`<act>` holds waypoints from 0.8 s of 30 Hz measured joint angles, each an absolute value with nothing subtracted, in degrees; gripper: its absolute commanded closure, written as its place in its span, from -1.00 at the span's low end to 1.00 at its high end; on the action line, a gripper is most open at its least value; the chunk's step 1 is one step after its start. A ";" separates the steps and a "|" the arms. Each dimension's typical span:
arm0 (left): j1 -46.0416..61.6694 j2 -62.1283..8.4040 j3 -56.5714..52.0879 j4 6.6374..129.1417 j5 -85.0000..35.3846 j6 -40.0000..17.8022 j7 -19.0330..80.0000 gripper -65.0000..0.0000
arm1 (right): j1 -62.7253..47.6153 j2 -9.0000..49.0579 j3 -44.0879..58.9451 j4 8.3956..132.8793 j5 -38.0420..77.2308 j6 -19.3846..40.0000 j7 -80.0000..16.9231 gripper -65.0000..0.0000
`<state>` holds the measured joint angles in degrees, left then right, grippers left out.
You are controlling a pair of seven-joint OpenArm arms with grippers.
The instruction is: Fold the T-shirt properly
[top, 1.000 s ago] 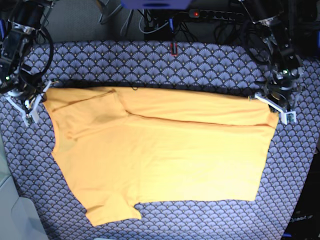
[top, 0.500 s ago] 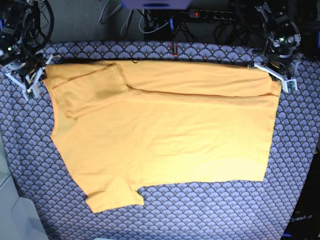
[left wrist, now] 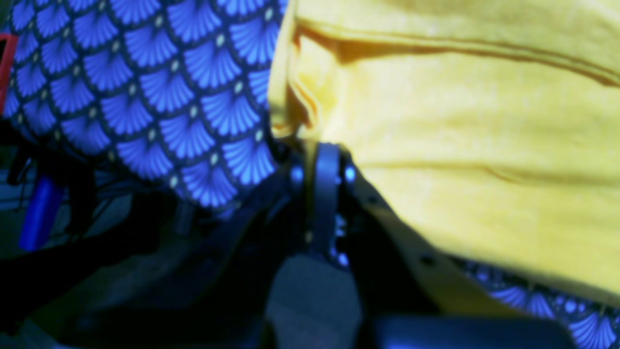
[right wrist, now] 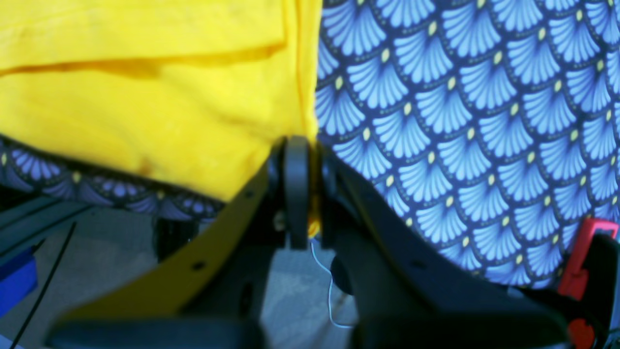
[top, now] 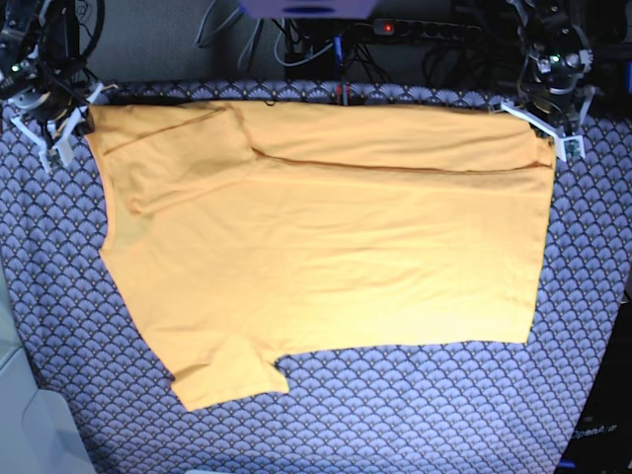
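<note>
The yellow-orange T-shirt [top: 326, 237] lies spread across the patterned cloth, its far long edge folded over toward the middle and one sleeve [top: 229, 377] sticking out at the near left. My left gripper [top: 545, 126] is shut on the shirt's far right corner [left wrist: 290, 127]; in the left wrist view the fabric bunches into my left gripper [left wrist: 322, 165]. My right gripper [top: 67, 123] is shut on the far left corner, and in the right wrist view the T-shirt's hem [right wrist: 302, 72] runs straight into my right gripper [right wrist: 300, 160].
A blue-grey scale-patterned cloth [top: 415, 415] covers the table. Behind its far edge lie cables and a power strip [top: 425, 30]. A red clip [right wrist: 581, 261] sits at the cloth's edge. A pale surface [top: 25, 425] borders the near left.
Both grippers have pulled the shirt's folded far edge away toward the back of the table, carrying the whole garment with them. The fabric has been drawn flatter.
</note>
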<state>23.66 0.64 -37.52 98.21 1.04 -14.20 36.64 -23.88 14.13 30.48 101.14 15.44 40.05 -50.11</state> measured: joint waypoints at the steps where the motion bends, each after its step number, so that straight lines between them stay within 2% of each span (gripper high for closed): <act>1: 23.68 0.67 -37.52 98.21 1.02 -14.20 36.64 1.00 | -23.90 14.11 30.48 101.14 15.46 40.05 -50.09 1.00; 8: 23.59 0.16 -37.52 98.00 1.02 -14.26 36.64 0.97 | -23.97 14.11 30.48 101.14 15.44 40.05 -50.30 1.00; 11: 23.40 0.16 -37.52 98.00 1.04 -14.33 36.64 0.63 | -23.97 14.11 30.48 101.14 15.44 40.05 -50.30 0.83; 14: 23.31 0.12 -37.54 98.00 1.41 -13.96 36.60 0.15 | -23.97 14.13 30.48 101.14 15.31 40.05 -50.33 0.49; 16: 23.35 0.21 -37.56 98.00 1.48 -16.21 34.52 -0.06 | -23.94 14.15 30.48 101.14 15.27 40.03 -50.33 0.31; 20: 23.29 0.80 -38.17 98.04 1.45 -24.53 30.98 -0.23 | -23.83 14.28 30.50 101.14 15.29 40.05 -50.30 0.01; 24: 22.59 3.64 -44.86 98.02 1.93 -27.79 31.29 -0.23 | -23.62 14.00 35.27 101.14 15.31 40.05 -50.48 -0.07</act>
<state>22.59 3.64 -44.86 98.02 1.93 -27.79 31.29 -23.62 14.00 35.27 101.14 15.31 40.05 -50.48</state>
